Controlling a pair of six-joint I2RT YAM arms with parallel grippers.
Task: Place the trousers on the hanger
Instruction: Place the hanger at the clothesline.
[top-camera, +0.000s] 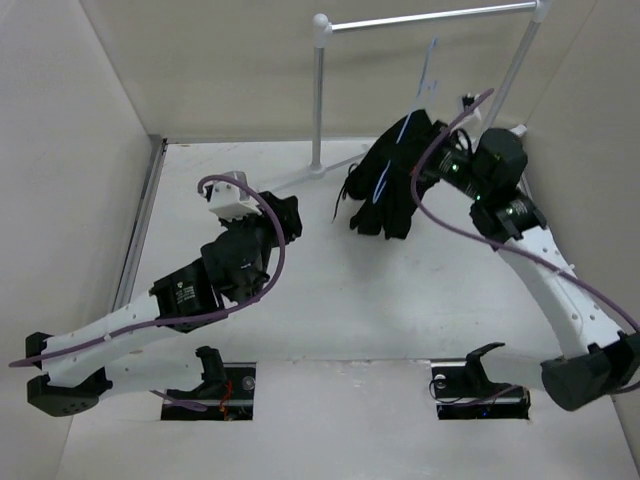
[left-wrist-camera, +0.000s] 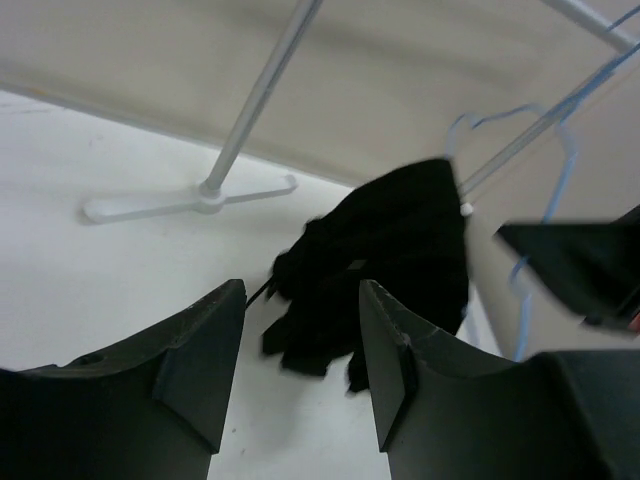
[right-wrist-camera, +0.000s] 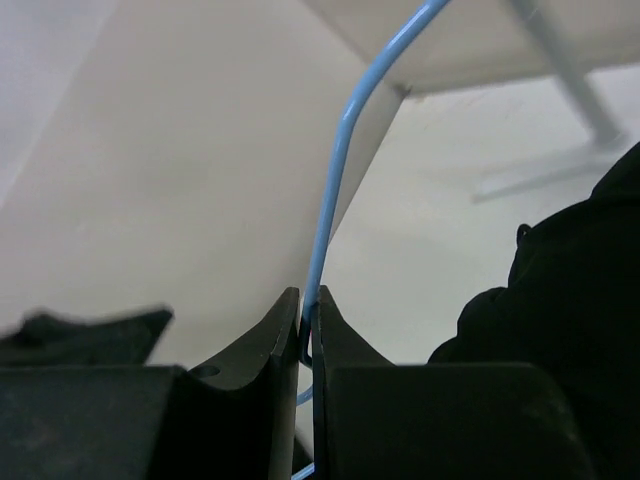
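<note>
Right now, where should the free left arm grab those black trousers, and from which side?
Probably the loose lower bunch of the trousers, coming in from the side where the open left pincer already faces them. The fabric droops there in thick folds that two fingers could close on. The right pincer is shut on the hanger wire at the opposite side, so that side looks crowded.

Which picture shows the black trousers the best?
The left wrist view: the trousers appear whole and large, a dark bundle against the white table. The top external view shows them smaller, blending with the dark right arm. The right wrist view catches only an edge, beside the hanger.
</note>
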